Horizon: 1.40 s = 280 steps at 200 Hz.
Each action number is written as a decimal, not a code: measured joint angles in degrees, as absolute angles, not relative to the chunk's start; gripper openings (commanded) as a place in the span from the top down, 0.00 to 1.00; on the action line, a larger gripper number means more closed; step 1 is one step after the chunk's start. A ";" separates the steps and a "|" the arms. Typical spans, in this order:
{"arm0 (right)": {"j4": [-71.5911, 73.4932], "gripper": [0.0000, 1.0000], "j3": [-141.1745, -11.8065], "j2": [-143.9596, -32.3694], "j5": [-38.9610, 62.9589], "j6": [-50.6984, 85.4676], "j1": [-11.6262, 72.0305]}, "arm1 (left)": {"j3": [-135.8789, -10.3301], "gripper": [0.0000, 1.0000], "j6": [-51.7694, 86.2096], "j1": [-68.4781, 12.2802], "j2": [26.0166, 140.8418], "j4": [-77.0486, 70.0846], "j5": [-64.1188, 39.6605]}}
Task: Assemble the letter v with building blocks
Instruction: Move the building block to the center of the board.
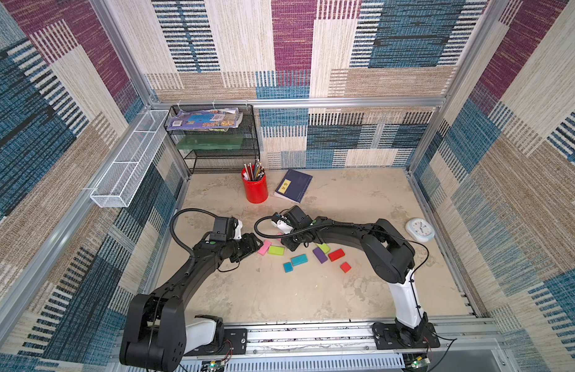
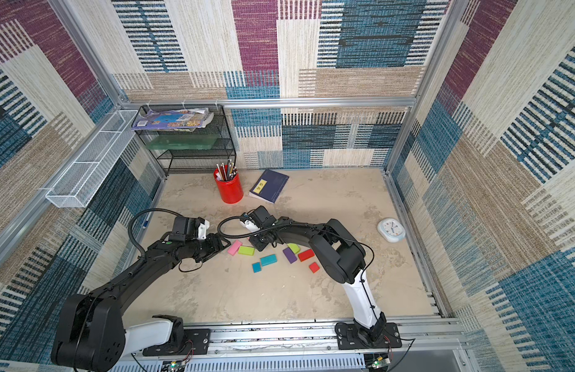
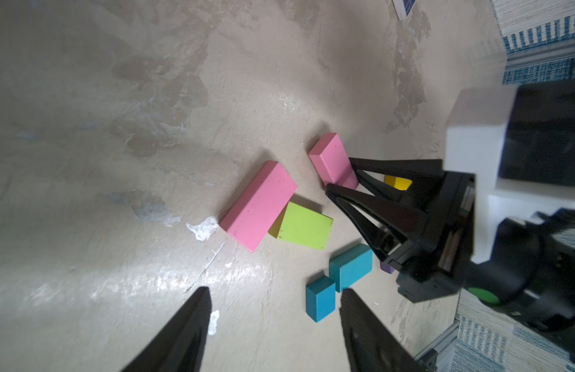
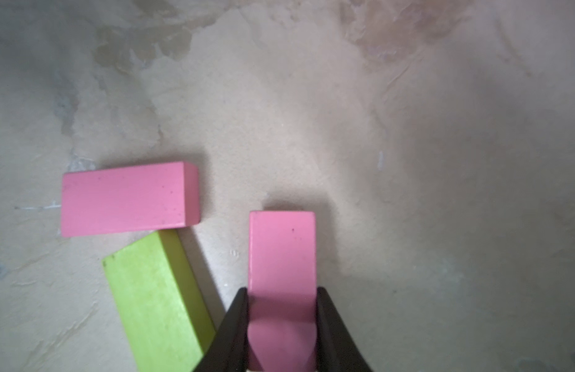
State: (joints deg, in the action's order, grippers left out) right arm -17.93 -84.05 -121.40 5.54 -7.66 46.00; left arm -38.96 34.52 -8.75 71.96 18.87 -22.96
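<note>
Building blocks (image 2: 268,260) lie scattered in a loose row across the middle of the table (image 1: 279,296), between our two arms. From the left we see the left pink block (image 1: 264,247) with the left lime block (image 1: 276,250) touching its right side. Next come a teal square (image 1: 288,267) and a teal rectangle (image 1: 299,260) just beside each other. Then there is a purple block (image 1: 320,255), and the right lime block (image 1: 324,248) partly hidden by the right arm. A red rectangle (image 1: 336,254) follows and, nearer to us, a red square (image 1: 345,267). A yellow block (image 3: 397,182) shows only in the left wrist view, behind the right gripper's fingers.

Our right gripper (image 4: 281,293) is clamped on the far pink block (image 4: 281,254), with both black fingers (image 4: 231,331) pressing its long sides near one end. That block sits just beyond the left pink one and apart from it. Whether it rests on the table or is slightly lifted we cannot tell. Our left gripper (image 3: 273,291) hangs just left of the blocks with its jaws spread wide and nothing between them.

Farther back stand a red pencil cup (image 1: 255,188) and a navy book (image 1: 293,186). A white clock (image 1: 420,229) lies by the right wall.
</note>
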 measured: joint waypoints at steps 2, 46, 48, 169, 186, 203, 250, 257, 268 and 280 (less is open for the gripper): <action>-17.96 0.82 -84.27 -121.49 5.54 -7.64 46.00 | -38.89 0.33 34.52 -8.73 71.94 18.85 -22.92; -19.40 0.82 -89.49 -124.64 5.61 -7.55 46.00 | -37.39 0.33 34.59 -7.86 70.89 18.87 -22.85; -19.49 0.82 -89.71 -124.81 5.61 -7.55 46.00 | -37.32 0.33 34.61 -7.84 70.85 18.87 -22.85; -22.74 0.79 -99.00 -131.37 3.84 -5.39 46.22 | -35.77 0.32 34.72 -6.39 69.43 19.00 -22.90; -23.18 0.79 -100.01 -131.98 3.01 -4.91 46.22 | -35.77 0.32 34.72 -6.39 69.56 19.00 -22.90; -23.44 0.78 -100.75 -132.42 2.39 -4.40 46.26 | -35.77 0.32 34.72 -6.39 69.87 19.00 -22.92; -23.44 0.54 -100.86 -132.51 2.37 -2.35 46.26 | -35.77 0.32 34.70 -6.39 70.76 18.83 -23.14; -23.49 0.48 -100.86 -132.38 2.68 -1.85 46.15 | -35.79 0.32 34.68 -6.39 70.98 18.83 -23.18; -24.12 0.43 -100.66 -131.79 3.64 -0.95 46.00 | -35.88 0.32 34.65 -6.39 71.40 18.83 -23.46; -24.73 0.41 -100.18 -130.41 5.10 0.21 45.58 | -36.12 0.32 34.63 -6.39 71.79 18.85 -23.86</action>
State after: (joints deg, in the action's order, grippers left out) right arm -24.73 -100.18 -130.41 5.10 0.21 45.58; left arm -36.12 34.63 -6.39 71.79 18.85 -23.86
